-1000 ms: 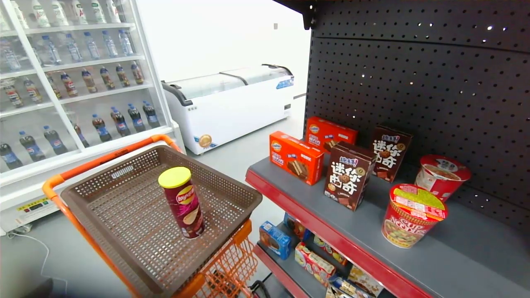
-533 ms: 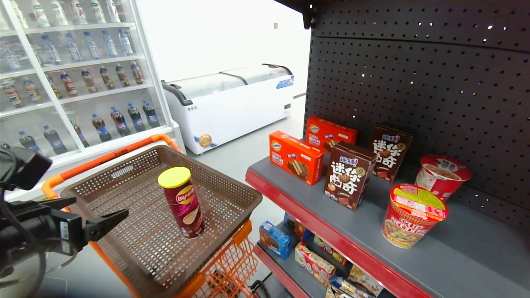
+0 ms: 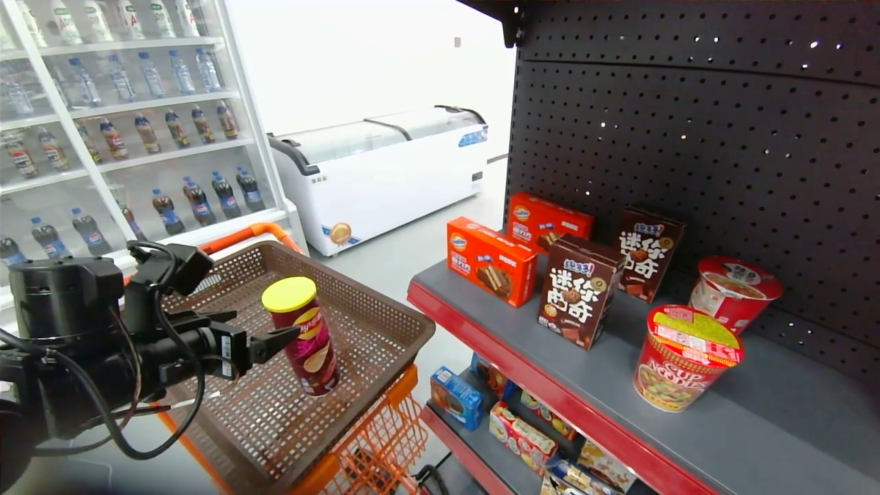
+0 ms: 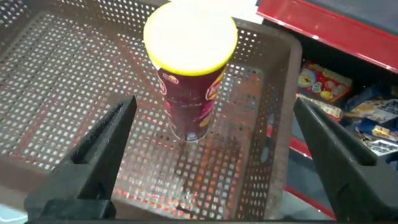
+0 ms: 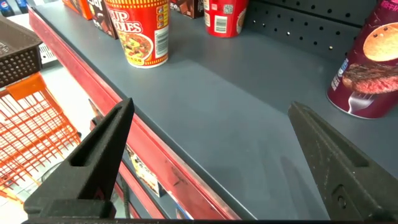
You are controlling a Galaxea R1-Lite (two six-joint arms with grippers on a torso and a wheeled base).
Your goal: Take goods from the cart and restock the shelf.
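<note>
A maroon cylindrical chip can with a yellow plastic lid (image 3: 304,344) stands upright on the floor of a brown perforated plastic basket (image 3: 388,306), roughly in its middle. The basket sits on top of an orange wire cart (image 3: 375,440).

The left gripper (image 3: 265,324) hangs over the basket just beside the can at about the height of its upper half. Its black fingers (image 4: 102,140) are spread wide. In the left wrist view the can (image 4: 189,87) stands ahead of them on the line between the two tips, touching neither.

To the right of the cart is a grey shelf board with a red front edge (image 3: 756,426), backed by a black pegboard panel (image 3: 687,137). On it stand two orange cardboard boxes (image 3: 491,261), two dark brown cardboard boxes (image 3: 577,292) and two red noodle cups (image 3: 680,357).

The right gripper (image 5: 211,112) hovers above a bare stretch of this board near the red edge, its jaws also wide apart and holding nothing. A second maroon can (image 5: 370,68) stands on the board farther along.

Behind the cart are a glass-door cooler full of bottles (image 3: 124,103) and a white chest freezer (image 3: 385,172).
</note>
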